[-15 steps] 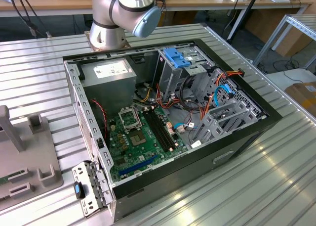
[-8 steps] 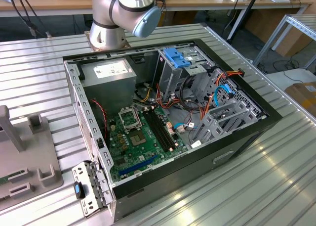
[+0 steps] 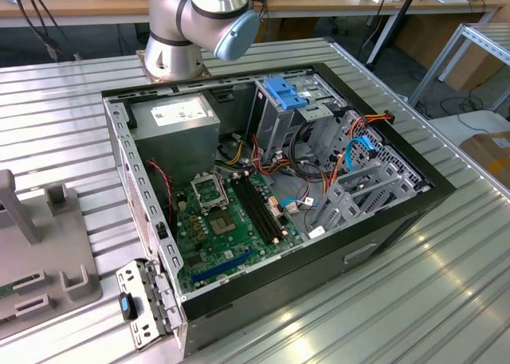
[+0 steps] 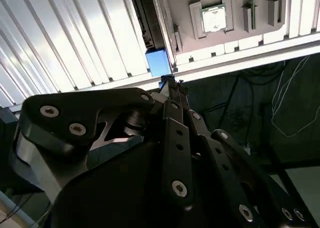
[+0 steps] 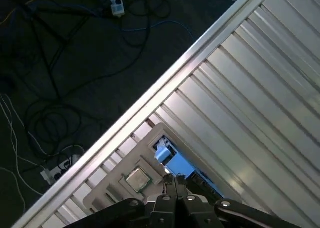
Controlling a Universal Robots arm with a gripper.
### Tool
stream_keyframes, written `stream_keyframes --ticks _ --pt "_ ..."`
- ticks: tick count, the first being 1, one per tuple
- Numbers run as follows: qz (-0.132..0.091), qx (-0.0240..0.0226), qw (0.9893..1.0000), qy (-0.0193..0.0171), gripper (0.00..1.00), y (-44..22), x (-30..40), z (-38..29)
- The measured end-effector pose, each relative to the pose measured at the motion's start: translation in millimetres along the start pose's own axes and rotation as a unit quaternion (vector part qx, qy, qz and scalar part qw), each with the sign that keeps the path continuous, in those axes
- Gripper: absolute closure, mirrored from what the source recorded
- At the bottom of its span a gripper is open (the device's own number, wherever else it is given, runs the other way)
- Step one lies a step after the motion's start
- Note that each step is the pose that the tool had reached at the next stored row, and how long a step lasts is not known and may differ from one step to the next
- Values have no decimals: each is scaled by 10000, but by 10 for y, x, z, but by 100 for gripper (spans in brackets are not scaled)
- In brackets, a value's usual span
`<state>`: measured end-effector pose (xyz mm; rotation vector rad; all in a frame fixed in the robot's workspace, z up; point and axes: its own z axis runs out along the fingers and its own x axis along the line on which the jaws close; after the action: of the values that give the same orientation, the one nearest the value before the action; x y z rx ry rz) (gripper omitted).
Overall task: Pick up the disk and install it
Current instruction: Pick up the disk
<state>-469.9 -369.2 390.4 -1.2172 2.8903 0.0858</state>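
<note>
The disk (image 4: pixel 158 63) rests in a grey holder (image 4: pixel 200 43) on the ribbed metal table, near the table's edge. Its bright blue carrier end faces me, and its dark body (image 4: pixel 148 18) runs away edge-on. In the first wrist view the same blue carrier (image 5: pixel 176 164) lies just beyond my fingertips. My gripper (image 4: pixel 173 86) (image 5: pixel 175 182) is shut, its two black fingers pressed together, tips a short way from the blue end with nothing between them. The open computer case (image 3: pixel 271 189) lies on the table in the exterior view, with the arm's base (image 3: pixel 187 29) behind it.
A square silver chip (image 4: pixel 214 17) (image 5: pixel 137 178) lies in the grey holder beside the disk. The table's edge (image 5: pixel 150 96) runs close by, with dark floor and loose cables (image 5: pixel 60 63) beyond. The case holds a grey drive cage (image 3: pixel 366 181) topped by a light-blue bracket (image 3: pixel 284 91).
</note>
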Motion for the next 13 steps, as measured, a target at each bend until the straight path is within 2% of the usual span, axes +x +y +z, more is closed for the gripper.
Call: stream_keyframes --ticks 1,3,4,5,8,10,11,12,13 --pt "-142 -4 9999 7 89 0 0 1" --pt "-482 -12 9988 23 89 0 0 4" --pt "-734 -18 9973 35 89 0 0 5" --pt "-880 -21 9961 41 89 0 0 6" --pt "-1403 -29 9901 62 89 -1 0 10" --pt "-1736 -33 9848 75 89 -1 0 13" --pt "-1833 -34 9830 79 89 -1 0 13" --pt "-1951 -35 9807 83 89 -1 0 13" --pt "-2083 -36 9780 88 89 -1 0 15"
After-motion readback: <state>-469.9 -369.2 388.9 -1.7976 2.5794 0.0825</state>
